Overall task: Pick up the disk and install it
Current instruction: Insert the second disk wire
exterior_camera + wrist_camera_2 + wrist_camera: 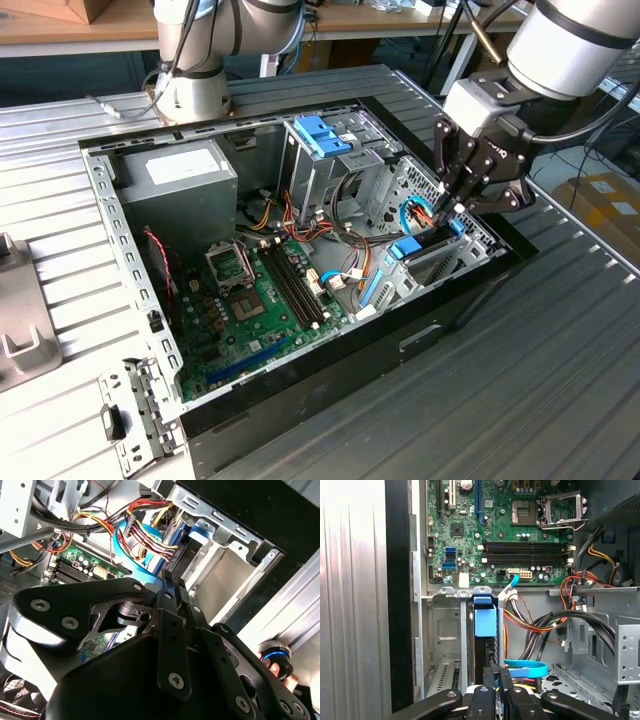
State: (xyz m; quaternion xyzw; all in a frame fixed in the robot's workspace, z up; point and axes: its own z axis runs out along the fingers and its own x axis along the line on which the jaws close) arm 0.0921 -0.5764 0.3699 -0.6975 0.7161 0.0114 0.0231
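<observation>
The disk (432, 240) stands on edge in the drive bay at the exterior view's right end of the open computer case (300, 390). It is a dark slab with a blue rail end (405, 248) at each side. In the first wrist view the disk (485, 652) runs down into its slot below a blue rail tab (485, 617). My gripper (450, 208) hangs straight over it. Its fingers are nearly shut, with the tips at the disk's upper edge in both wrist views (498, 672) (172, 577). Something thin is between them, most likely the disk's edge.
Orange, red and blue cables (420, 212) crowd the bay beside the gripper. A grey power supply (180, 175), the green motherboard (250, 300) and a metal cage with a blue latch (322, 135) fill the case. A second arm's base (195, 90) stands behind it. A hand (280, 669) shows outside the case.
</observation>
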